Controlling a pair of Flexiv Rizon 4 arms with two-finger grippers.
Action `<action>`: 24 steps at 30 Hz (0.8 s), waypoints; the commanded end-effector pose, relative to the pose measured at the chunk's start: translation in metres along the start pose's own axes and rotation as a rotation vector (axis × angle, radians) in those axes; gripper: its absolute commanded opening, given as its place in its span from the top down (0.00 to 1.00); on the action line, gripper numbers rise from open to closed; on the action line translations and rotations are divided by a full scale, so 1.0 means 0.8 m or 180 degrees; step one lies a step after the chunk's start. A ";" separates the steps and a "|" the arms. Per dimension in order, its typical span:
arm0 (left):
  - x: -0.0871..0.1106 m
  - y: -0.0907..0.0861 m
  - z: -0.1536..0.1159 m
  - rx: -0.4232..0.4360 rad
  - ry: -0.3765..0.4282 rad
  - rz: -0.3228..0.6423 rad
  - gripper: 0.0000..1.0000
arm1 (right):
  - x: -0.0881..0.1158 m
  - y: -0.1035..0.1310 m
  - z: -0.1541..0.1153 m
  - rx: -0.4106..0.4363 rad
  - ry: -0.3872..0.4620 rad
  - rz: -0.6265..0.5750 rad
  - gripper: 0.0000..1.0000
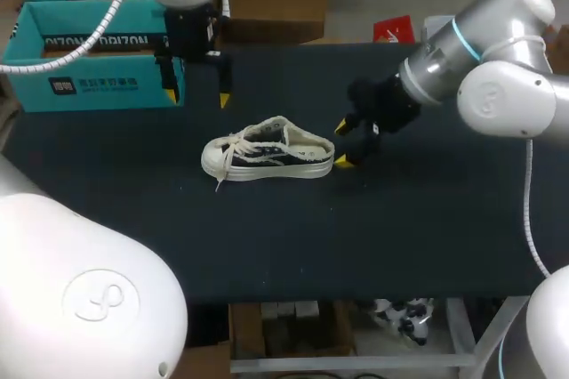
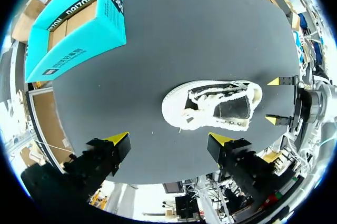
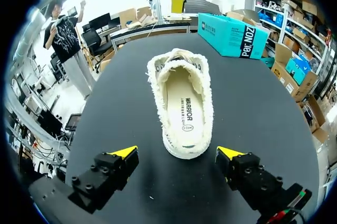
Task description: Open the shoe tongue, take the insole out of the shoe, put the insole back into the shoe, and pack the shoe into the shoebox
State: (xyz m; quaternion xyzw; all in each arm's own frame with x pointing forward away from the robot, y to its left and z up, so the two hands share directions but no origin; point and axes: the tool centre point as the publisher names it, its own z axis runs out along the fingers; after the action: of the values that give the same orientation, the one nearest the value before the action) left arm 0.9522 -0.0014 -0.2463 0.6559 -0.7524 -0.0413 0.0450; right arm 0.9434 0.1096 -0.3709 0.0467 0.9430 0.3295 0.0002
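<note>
A white and dark canvas shoe point(image 1: 267, 151) lies on the black table point(image 1: 418, 219), toe to the left, heel to the right. Its cream insole point(image 3: 184, 109) shows inside the shoe point(image 3: 181, 100). My right gripper point(image 1: 343, 143) stands open just behind the heel, fingers point(image 3: 124, 153) apart and touching nothing. Open too, my left gripper point(image 1: 196, 87) hangs above the table behind the shoe point(image 2: 213, 105), beside the teal shoebox point(image 1: 93, 54). The left wrist view looks down into the shoe opening, and my right gripper's yellow tips point(image 2: 273, 100) show past the heel.
The open teal shoebox point(image 2: 79, 29) stands at the table's back left corner. Bare black tabletop stretches in front of the shoe and to its right.
</note>
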 end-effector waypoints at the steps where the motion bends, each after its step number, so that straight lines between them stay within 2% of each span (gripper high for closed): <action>1: 0.013 -0.005 0.008 -0.0017 0.0004 0.0029 0.00 | -0.004 0.002 0.026 -0.0057 -0.0011 0.0003 0.00; 13: 0.039 -0.006 0.019 -0.0026 -0.0011 0.0173 0.00 | -0.005 0.007 0.060 -0.0208 0.0027 0.0083 0.00; 24: 0.051 -0.001 0.028 -0.0045 0.0008 0.0267 0.00 | -0.009 -0.009 0.064 -0.0325 -0.0071 0.0287 0.00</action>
State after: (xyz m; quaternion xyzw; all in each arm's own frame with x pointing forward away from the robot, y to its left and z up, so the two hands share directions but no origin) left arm 0.9458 -0.0396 -0.2660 0.6237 -0.7785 -0.0439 0.0546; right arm 0.9557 0.1390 -0.4116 0.0913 0.9240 0.3712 -0.0071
